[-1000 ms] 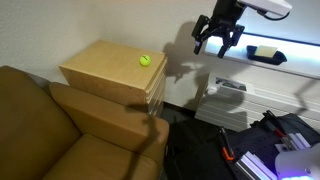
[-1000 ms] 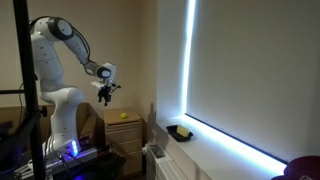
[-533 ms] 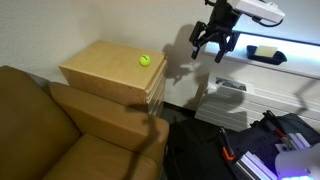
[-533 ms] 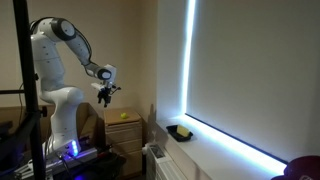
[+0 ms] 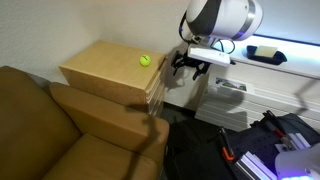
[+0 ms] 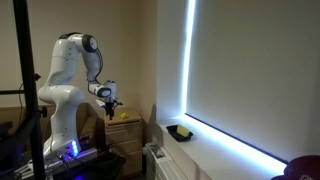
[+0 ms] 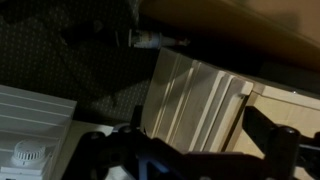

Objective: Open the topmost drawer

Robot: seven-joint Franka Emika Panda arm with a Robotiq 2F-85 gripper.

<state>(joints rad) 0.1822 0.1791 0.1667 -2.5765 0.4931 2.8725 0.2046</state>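
Observation:
The light tan boxy cabinet (image 5: 105, 68) stands by the sofa, with a yellow-green ball (image 5: 145, 60) on its top. Its stacked drawer fronts face the robot, and the topmost drawer (image 5: 157, 82) sits flush, its inside hidden. My gripper (image 5: 186, 66) is open and empty, low beside the cabinet's upper front edge and just short of the drawers. In an exterior view the gripper (image 6: 108, 101) hangs just above the cabinet (image 6: 125, 132). The wrist view shows the stacked drawer fronts (image 7: 195, 100) close up between my dark fingers (image 7: 185, 150).
A brown sofa (image 5: 60, 135) presses against the cabinet's near side. A white radiator (image 5: 225, 100) stands on the wall behind the gripper and shows in the wrist view (image 7: 30, 120). Black bags and gear (image 5: 210, 155) lie on the floor. A yellow and black object (image 6: 180, 132) sits on the sill.
The arm has swung down and toward the cabinet. The gripper dropped from high near the window to the level of the cabinet's upper front edge.

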